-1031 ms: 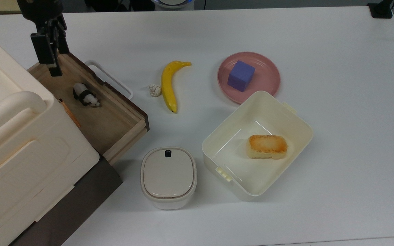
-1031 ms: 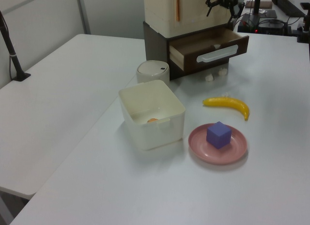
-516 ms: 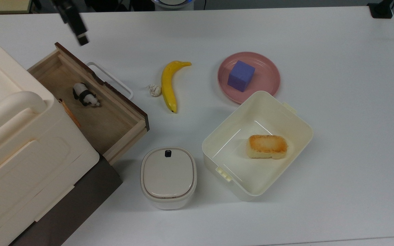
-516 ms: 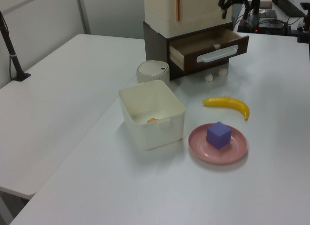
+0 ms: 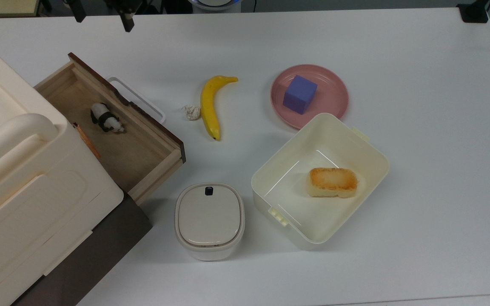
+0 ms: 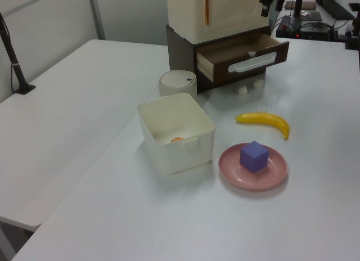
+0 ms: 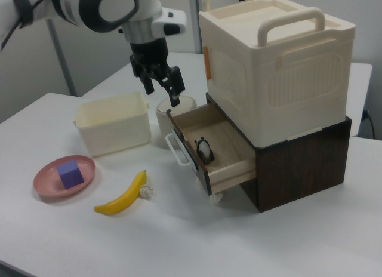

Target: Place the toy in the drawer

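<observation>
Here, nearest in the top view, a small cream pot with a lid [image 5: 209, 220] is seen on the white table [image 5: 419, 127], and a tiny dark button is set in the lid. Just beside it, on the top view's right, a cream plastic tub [image 5: 319, 180] is placed, and a piece of toasted bread [image 5: 333, 182] is kept inside it. No words or labels can be read on any of these things.

On the top view's left, a big cream box with handles [image 5: 19, 178] is stacked on a dark brown base. The drawer [image 5: 113, 127] is pulled out from under the box, and its white loop handle is turned toward the banana. The toy [image 5: 106, 118] is seen inside the drawer, on the wooden floor, close to the end nearer the handle. A thin orange strip is stuck on the box edge beside the drawer.

Farther back, a yellow banana [image 5: 212, 104] is laid on the table, and a small whitish wad [image 5: 192, 112] is touching its side. A purple cube [image 5: 299, 94] is set on a pink plate [image 5: 334, 91], near the tub.

Farthest back, the gripper [image 7: 161, 83] is held up in the air above the drawer in the right view, well apart from the toy. Its two fingers are spread apart and nothing is held between them.
</observation>
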Action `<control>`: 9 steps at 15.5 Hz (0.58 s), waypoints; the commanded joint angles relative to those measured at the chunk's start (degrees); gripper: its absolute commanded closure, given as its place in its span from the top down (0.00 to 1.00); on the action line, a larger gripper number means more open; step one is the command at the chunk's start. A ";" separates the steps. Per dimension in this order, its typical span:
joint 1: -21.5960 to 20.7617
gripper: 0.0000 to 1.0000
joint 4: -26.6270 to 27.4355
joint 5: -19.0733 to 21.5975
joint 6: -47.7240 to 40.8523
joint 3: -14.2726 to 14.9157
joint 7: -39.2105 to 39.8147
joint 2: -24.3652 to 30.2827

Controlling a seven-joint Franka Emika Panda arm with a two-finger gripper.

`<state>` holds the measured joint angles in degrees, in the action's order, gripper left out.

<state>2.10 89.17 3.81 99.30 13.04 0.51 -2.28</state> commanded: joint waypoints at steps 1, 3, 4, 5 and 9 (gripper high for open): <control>0.10 1.00 0.12 -1.52 -2.87 -2.76 5.46 1.92; -0.08 1.00 0.12 -1.96 -6.47 -2.85 5.55 2.10; -0.08 1.00 0.12 -1.96 -6.92 -2.85 5.64 2.45; -0.17 1.00 0.21 -1.79 -7.62 -2.85 5.73 2.63; -0.69 1.00 0.21 -1.61 -7.71 -2.67 4.94 3.07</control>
<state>2.08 89.04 2.99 92.99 10.33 5.21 -0.69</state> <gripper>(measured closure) 0.000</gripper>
